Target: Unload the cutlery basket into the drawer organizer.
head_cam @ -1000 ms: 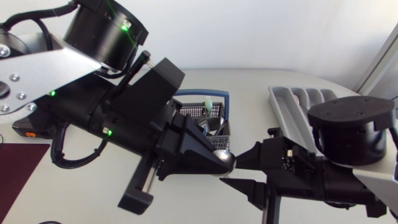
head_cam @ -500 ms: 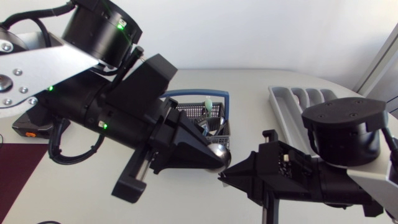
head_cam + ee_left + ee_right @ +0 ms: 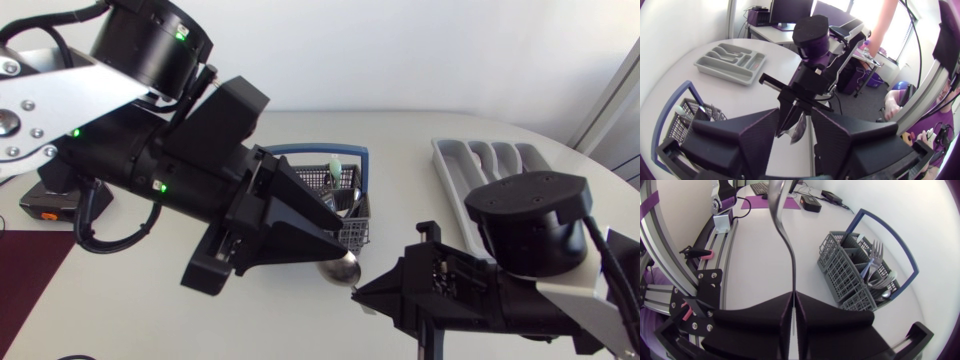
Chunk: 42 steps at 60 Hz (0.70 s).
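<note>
A metal spoon [image 3: 340,268] hangs above the table just in front of the grey cutlery basket [image 3: 340,195] with its blue handle. My right gripper [image 3: 362,290] is shut on the spoon's handle [image 3: 791,270], fingertips pressed together [image 3: 792,299]. My left gripper [image 3: 795,137] is open, its fingers [image 3: 757,137] standing either side of the spoon's bowl [image 3: 798,129] without touching it. The basket [image 3: 855,275] still holds a fork [image 3: 873,255] and other cutlery. The grey drawer organizer [image 3: 480,160] lies at the back right, but at the upper left in the left wrist view [image 3: 732,61].
An orange and black device [image 3: 45,205] sits at the left edge beside a dark purple mat [image 3: 30,275]. Both arms meet over the table's middle front. The basket stands close behind the two grippers.
My right gripper closed on the spoon's handle. My left gripper then opened and let the spoon's bowl go, drawing back a little to the left.
</note>
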### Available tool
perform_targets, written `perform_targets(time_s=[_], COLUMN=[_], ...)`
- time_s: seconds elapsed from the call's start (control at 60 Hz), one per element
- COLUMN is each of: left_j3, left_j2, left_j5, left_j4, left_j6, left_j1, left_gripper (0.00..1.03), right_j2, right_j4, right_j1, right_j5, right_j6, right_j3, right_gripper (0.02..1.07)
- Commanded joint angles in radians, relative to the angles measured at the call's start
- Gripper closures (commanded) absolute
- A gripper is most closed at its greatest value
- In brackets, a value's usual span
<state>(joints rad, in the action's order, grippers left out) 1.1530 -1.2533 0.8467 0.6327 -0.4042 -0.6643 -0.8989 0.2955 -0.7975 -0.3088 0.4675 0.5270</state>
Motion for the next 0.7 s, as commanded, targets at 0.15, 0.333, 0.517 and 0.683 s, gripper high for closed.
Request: perform_targets(time_s=[0.15,0.333,0.517,0.683], left_j3=[0.001,-0.015,-0.009,0.004], left_j2=[-0.011,-0.028,-0.021,-0.021], left_j5=[-0.192,-0.382,-0.554,-0.643], left_j4=[-0.064,-0.096,-0.119,-0.136], left_j6=[0.038,0.062,0.09,0.102], left_j1=[0.032,0.035,0.022,0.025], left_gripper=[0.35,0.35,0.35,0.35], right_j2=[0.048,0.15,0.184,0.092], right_j4=[0.067,0.145,0.172,0.106], right_j1=[0.072,0.172,0.373,0.595], right_j5=[0.033,0.091,0.112,0.163], right_j6=[-0.01,0.008,0.051,0.051], right_j3=[-0.041,-0.038,-0.001,0.065], right_gripper=[1.01,1.01,1.01,1.01])
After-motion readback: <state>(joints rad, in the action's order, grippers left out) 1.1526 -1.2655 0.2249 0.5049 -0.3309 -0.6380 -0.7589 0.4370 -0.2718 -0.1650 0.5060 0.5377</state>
